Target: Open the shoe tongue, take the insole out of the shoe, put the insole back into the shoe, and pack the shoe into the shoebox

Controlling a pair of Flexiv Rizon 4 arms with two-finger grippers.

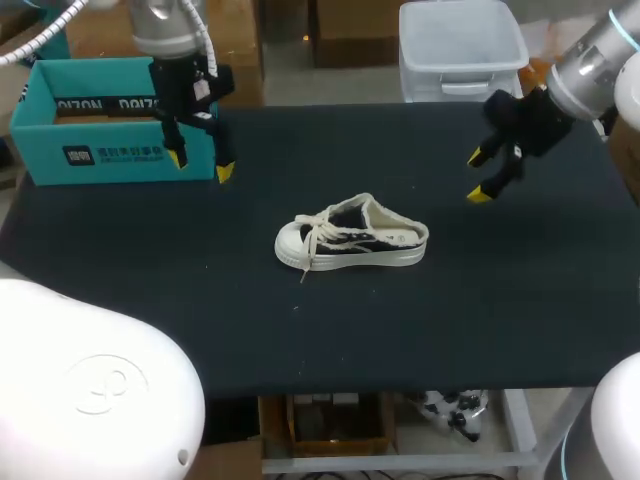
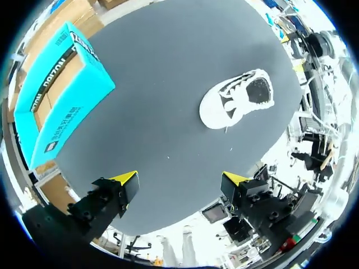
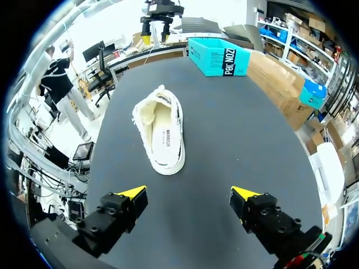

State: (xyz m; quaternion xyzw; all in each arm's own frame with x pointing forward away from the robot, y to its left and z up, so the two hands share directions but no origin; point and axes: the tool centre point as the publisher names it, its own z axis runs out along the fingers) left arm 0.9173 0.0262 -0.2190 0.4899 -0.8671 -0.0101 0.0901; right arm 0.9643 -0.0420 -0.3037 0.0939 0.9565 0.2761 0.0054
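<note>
Shoe position: the white-and-black canvas lace-up shoe [image 1: 352, 234] is laid mid-way on the dark desk [image 1: 500, 300], long axis crosswise, heel toward the nearer right end effector [image 1: 477, 176]. Its fingers and those of the left end effector [image 1: 202, 166] are held apart, empty.

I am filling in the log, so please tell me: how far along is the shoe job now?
Nothing looks done yet. The shoe lies on the table with the insole inside. Nothing is in hand: the left gripper and the right gripper hang open. Every step is left, and the shoebox holds no shoe.
</note>
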